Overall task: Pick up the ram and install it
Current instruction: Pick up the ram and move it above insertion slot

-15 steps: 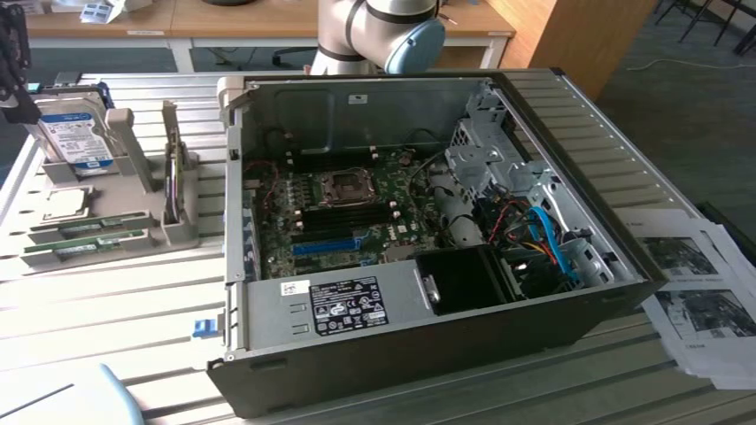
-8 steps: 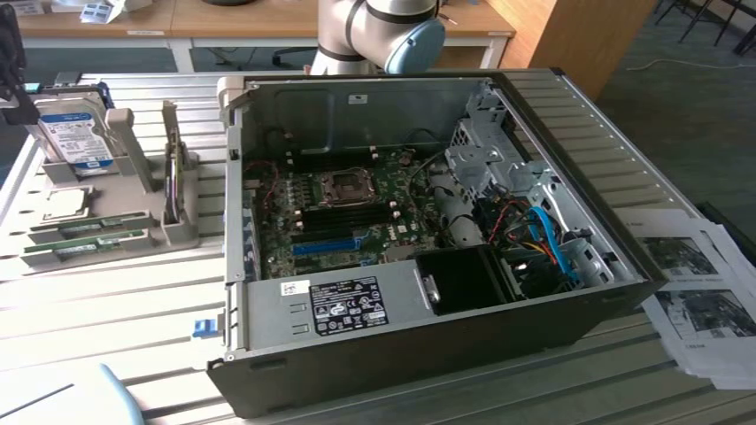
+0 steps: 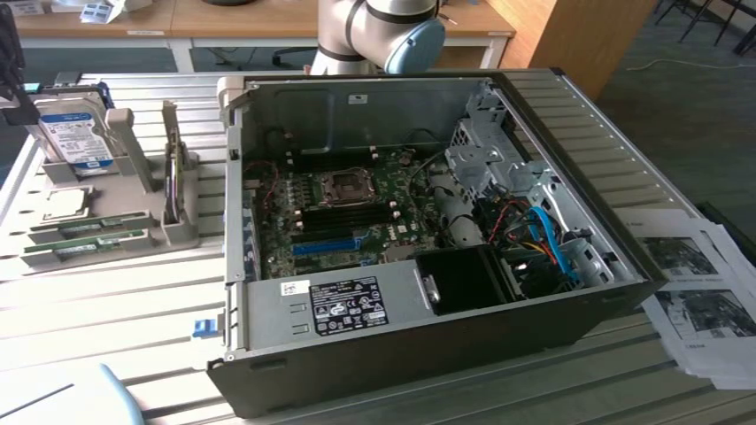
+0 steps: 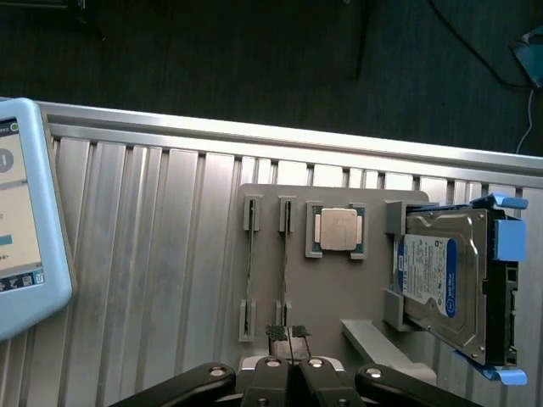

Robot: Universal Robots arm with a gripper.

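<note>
Gripper (image 4: 287, 333) sits clenched, pads together, holding nothing that I can make out. Its tips line up with one end of a ram (image 4: 284, 271), apparently from above and not in contact. That ram stands on edge in the grey holder (image 4: 327, 292), at the exterior view's left, well apart from the open case (image 3: 413, 367). A twin ram (image 4: 250, 271) stands just beside it on the near side, toward the tablet (image 4: 21, 212). A CPU (image 4: 338, 229) lies on its far side.

For a clean pick, I judge the jaws need opening first. They should then be centred over the board's top edge at mid-length, between the end posts, with one pad on each face. The gap to the twin is narrow, so the near pad has little room. A straight upward lift should keep the board from binding in its posts.
</note>
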